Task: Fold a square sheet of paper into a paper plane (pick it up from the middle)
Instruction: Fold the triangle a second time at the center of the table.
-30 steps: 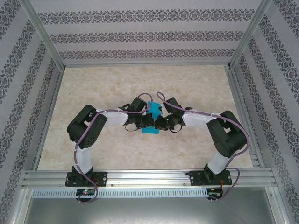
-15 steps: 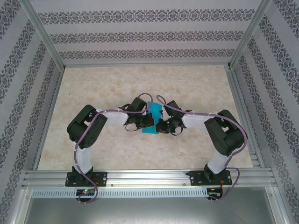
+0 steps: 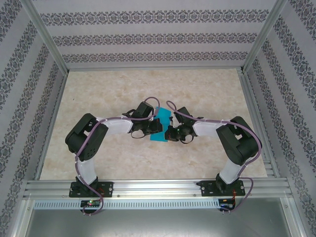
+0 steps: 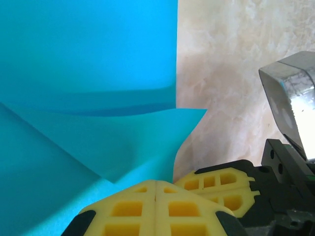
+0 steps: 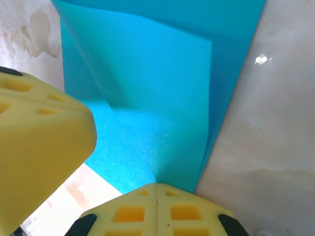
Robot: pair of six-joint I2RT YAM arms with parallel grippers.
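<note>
Count: one sheet of paper (image 3: 161,124), two arms, two grippers, one table (image 3: 98,94).
Sheet of paper: bright blue, sitting mid-table, squeezed right between the two grippers and touching both.
Folds: from the left wrist, one pointed flap curls up off the flat blue layer behind it. From the right wrist, one slanting crease runs down toward the fingertips, with a second layer showing past its right edge.
Left gripper (image 3: 153,130): clenched. Its two yellow fingers (image 4: 128,211) are pressed flat together with the seam closed and the tips against the paper. I cannot tell whether any paper is nipped in the seam.
Right gripper (image 3: 169,132): clenched too, two yellow fingers (image 5: 189,216) sealed tight, and the paper's folded corner comes down right onto their tips. I cannot tell whether it is gripped.
Neighbours: each wrist view catches one yellow finger of the other gripper, just beside its own pair.
Arms: both bend inward from the near edge and their wrists meet over the paper. One purple cable (image 3: 116,120) runs along each.
</note>
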